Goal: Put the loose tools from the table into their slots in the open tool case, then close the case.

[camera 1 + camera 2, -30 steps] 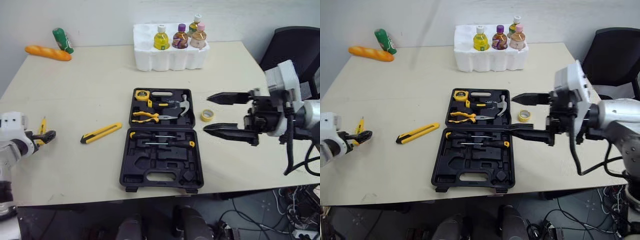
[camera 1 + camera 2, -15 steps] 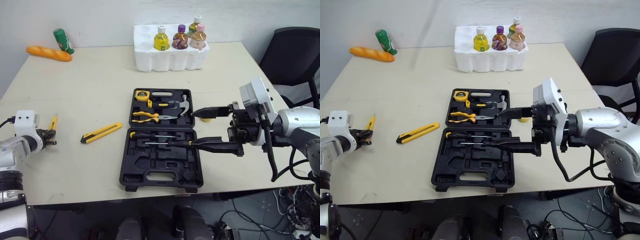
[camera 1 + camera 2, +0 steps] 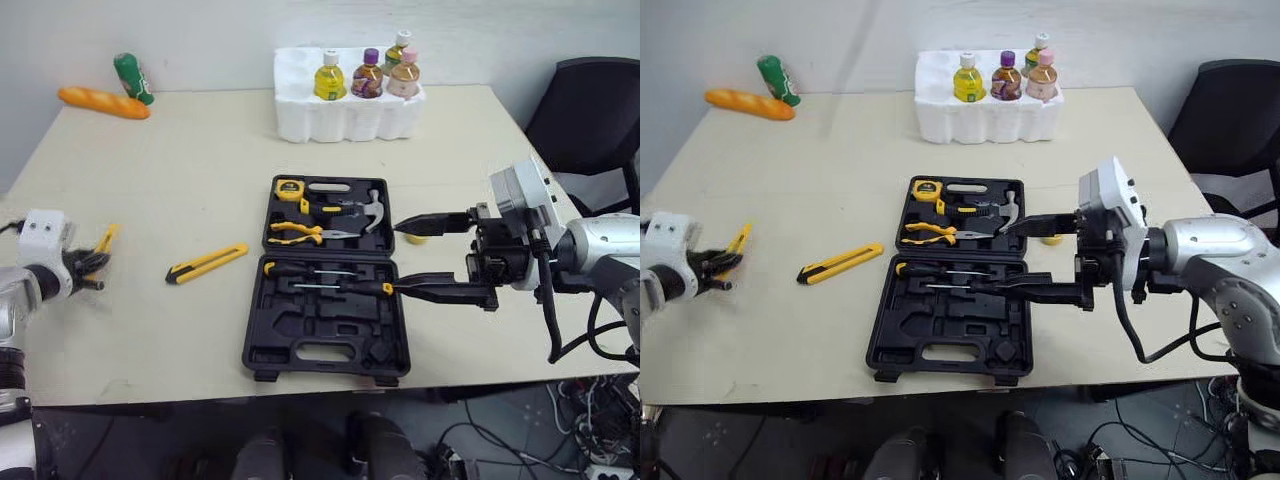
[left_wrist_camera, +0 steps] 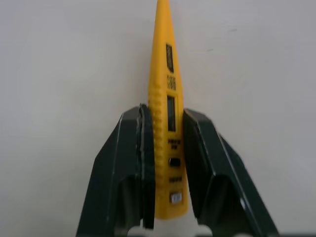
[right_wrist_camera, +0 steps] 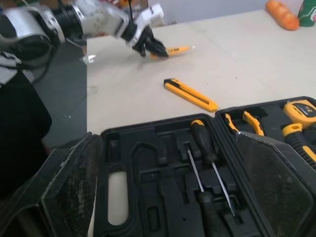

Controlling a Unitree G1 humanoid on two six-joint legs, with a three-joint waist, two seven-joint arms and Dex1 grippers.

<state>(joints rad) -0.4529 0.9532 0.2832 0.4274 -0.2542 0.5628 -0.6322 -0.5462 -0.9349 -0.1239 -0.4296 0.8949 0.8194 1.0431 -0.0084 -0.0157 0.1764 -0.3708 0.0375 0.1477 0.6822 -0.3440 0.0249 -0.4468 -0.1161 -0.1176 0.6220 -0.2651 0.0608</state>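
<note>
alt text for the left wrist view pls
The left pincer clamps a slim yellow pen-shaped plastic tester between its two black fingers, and the tool's pointed tip reaches well beyond them. Behind it is a plain beige tabletop.

Matt black plastic case (image 3: 322, 338), glossy yellow plastic tester (image 4: 165, 123), smooth table (image 3: 180, 150)

2 long black fingers (image 4: 123, 163) are seen on each claw. The right claw (image 3: 392, 257) is joined to a white box (image 3: 518, 190) and a round, shiny grey arm (image 3: 610, 245), with black cables (image 3: 549, 320) looped under it. The left claw (image 3: 90, 268) is joined to a white block (image 3: 44, 236).
</note>
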